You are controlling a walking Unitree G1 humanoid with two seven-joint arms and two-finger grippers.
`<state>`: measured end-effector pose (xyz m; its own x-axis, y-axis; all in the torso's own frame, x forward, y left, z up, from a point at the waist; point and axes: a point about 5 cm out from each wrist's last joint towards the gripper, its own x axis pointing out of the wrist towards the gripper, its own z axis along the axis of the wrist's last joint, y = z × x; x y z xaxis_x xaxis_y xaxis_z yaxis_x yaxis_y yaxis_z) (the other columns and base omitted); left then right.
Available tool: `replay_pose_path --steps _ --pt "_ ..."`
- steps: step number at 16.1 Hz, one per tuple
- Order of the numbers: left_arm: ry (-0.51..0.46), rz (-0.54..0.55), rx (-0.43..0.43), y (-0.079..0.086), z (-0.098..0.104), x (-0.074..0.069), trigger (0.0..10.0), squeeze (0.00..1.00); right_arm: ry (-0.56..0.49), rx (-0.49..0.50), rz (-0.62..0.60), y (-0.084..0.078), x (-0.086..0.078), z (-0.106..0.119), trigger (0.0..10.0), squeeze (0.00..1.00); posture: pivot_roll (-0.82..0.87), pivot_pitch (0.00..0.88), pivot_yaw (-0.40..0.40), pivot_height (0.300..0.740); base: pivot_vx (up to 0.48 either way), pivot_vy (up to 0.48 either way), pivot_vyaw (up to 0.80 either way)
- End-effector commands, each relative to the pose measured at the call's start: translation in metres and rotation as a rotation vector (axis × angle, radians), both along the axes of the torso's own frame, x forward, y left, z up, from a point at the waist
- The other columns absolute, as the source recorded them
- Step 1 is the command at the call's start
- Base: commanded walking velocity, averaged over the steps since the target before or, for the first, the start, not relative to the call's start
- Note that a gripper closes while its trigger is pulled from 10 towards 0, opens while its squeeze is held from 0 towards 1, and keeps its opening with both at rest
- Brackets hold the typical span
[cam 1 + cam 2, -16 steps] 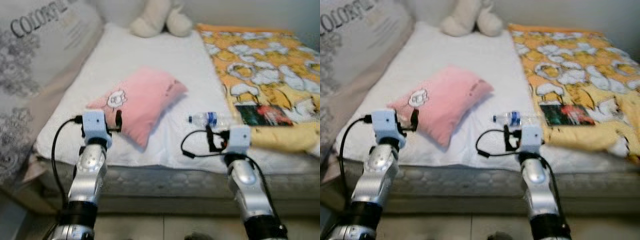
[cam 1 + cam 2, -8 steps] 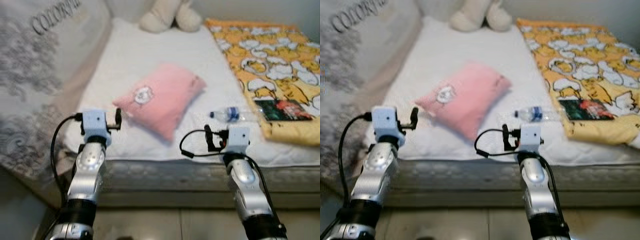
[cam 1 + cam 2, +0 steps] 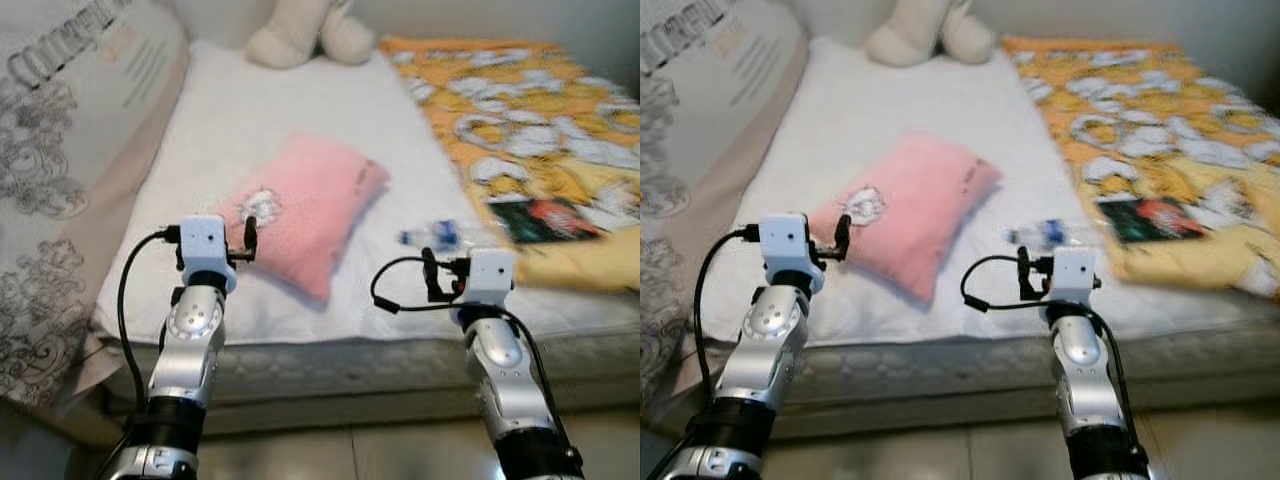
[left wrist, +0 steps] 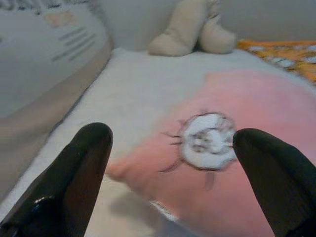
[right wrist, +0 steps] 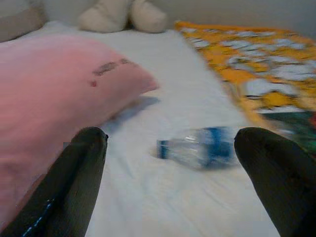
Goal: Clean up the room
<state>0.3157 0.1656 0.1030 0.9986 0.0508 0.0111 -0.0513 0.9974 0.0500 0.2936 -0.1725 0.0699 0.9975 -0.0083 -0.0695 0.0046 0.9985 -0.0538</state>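
White quilted bedding (image 3: pixel 300 120) now sits a little lower in view than a moment ago. Left gripper (image 4: pixel 168 173) gapes wide at the soft pink pillow (image 3: pixel 300 215). Right gripper (image 5: pixel 170 177), equally spread, faces the clear plastic bottle (image 5: pixel 195 146) lying beside the yellow patterned blanket (image 3: pixel 530 120).

Bed (image 3: pixel 300 120) with a white sheet, seen from its foot edge. A pink pillow (image 3: pixel 305 210) bearing a small white cartoon patch lies tilted near the middle of the sheet. A clear plastic bottle (image 3: pixel 432 237) with a blue label lies on its side just beside the pillow, between it and a yellow-orange patterned blanket (image 3: pixel 520 130) that covers the right part of the bed. A dark book (image 3: pixel 545 218) rests on the blanket's near portion. A cream plush toy (image 3: pixel 297 35) sits at the far end.
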Motion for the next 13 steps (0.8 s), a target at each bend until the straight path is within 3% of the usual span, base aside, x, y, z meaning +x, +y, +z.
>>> replay_pose_path --steps 1,4,6,10,13 --pt "-0.015 0.003 -0.002 0.000 0.005 0.003 10.0 0.00 -0.001 -0.007 -0.007 -0.002 0.001 0.002 10.0 0.00 0.01 0.000 0.006 0.740 0.480 0.000 0.00" --pt "-0.022 0.007 -0.013 0.000 0.007 0.004 10.0 0.00 -0.003 -0.003 -0.011 -0.002 0.001 0.002 10.0 0.00 0.01 0.000 0.006 0.740 0.480 0.000 0.00" --pt "-0.005 0.033 -0.004 0.007 0.012 0.012 10.0 0.00 0.040 0.200 -0.075 -0.007 0.001 -0.002 10.0 0.00 0.01 0.000 0.005 0.740 0.373 0.000 0.00" --pt "-0.002 0.000 -0.044 0.040 0.049 0.051 10.0 0.00 0.043 0.284 -0.073 -0.011 -0.001 0.003 10.0 0.00 0.00 0.009 0.008 0.740 0.000 0.000 0.00" --pt "0.084 -0.114 -0.144 0.044 0.061 0.072 10.0 0.00 0.107 0.482 -0.085 -0.012 -0.010 -0.004 10.0 0.00 -0.03 0.076 0.038 0.740 0.000 0.000 0.00"
